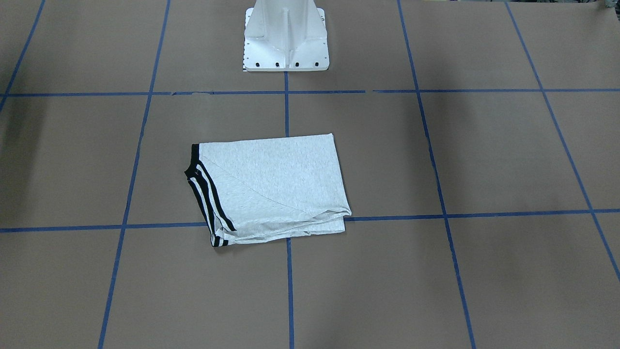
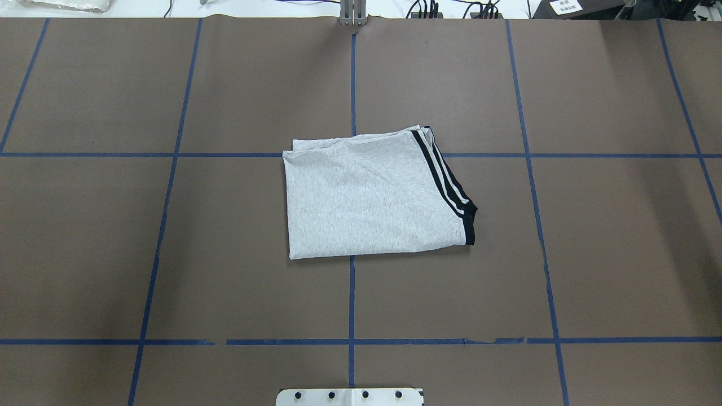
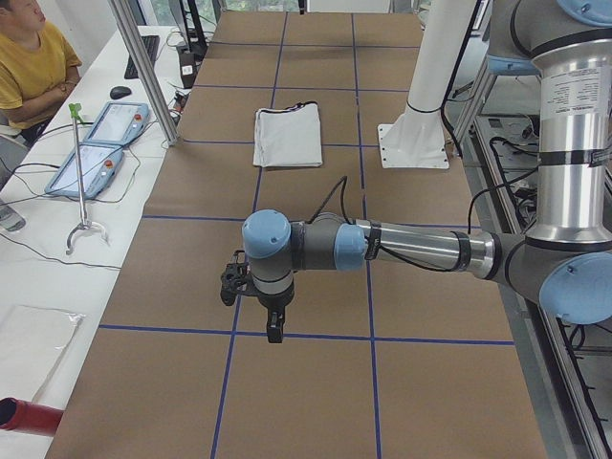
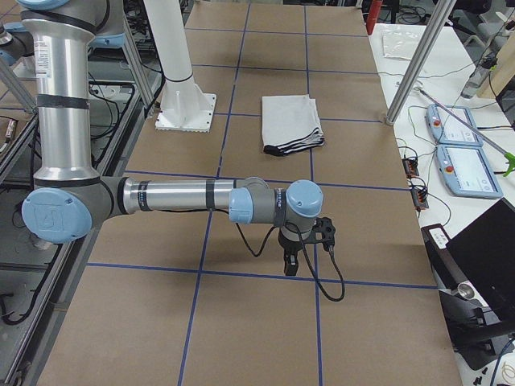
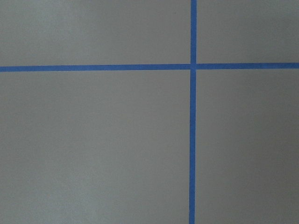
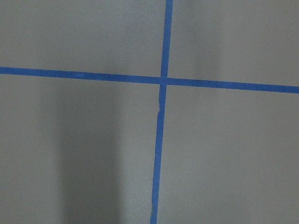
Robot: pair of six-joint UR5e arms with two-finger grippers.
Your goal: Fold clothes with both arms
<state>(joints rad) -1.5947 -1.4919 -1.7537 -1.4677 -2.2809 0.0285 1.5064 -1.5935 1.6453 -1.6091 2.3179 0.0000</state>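
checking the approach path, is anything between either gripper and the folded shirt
Nothing visible. The folded T-shirt lies alone mid-table. Only bare brown paper with blue tape lines separates it from the left gripper and the right gripper, each off toward its own table end.

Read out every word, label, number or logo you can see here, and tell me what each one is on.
No text is legible in any view.
Printed label on the left arm: too small to read.
White sticker on a dark box, overhead view: blurred.
White tag off the table, exterior right view: too small.
T-shirt: no lettering showing, only black stripes.
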